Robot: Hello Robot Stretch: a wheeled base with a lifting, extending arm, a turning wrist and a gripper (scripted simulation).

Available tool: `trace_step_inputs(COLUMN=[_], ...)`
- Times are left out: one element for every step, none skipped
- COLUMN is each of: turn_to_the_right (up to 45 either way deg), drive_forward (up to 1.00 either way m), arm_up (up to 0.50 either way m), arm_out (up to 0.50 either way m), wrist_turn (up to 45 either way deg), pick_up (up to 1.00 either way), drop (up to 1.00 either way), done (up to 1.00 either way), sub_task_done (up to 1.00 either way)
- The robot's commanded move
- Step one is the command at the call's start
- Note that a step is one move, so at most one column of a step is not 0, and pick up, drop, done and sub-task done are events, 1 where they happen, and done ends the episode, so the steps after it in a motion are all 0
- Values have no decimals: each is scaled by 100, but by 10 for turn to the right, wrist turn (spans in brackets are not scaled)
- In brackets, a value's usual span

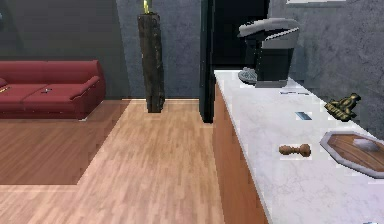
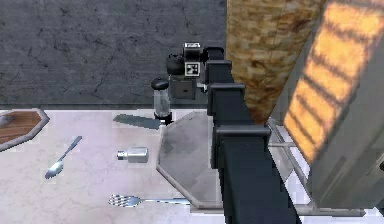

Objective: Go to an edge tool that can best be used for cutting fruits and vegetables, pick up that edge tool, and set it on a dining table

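Evidently I was mid-reach for the pickup: gripper (image 2: 176, 72) near a flat grey blade (image 2: 133, 120) on the counter (image 2: 80, 185); whether it held anything I couldn't tell; next, lowering onto the blade

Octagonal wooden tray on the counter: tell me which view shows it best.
The forward view. The tray lies on the white counter near its right edge, with most of its rim and inner surface showing. The arm side view cuts it off at its left edge, giving one corner.
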Motion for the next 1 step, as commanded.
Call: trace_step_inputs(turn_to_the_right=[0], drive_forward=[0], arm_up=[-16], arm_out=[0], wrist_turn=[0], pick_up=[0], drop=[0], done=[0], sub_task_done=[0])
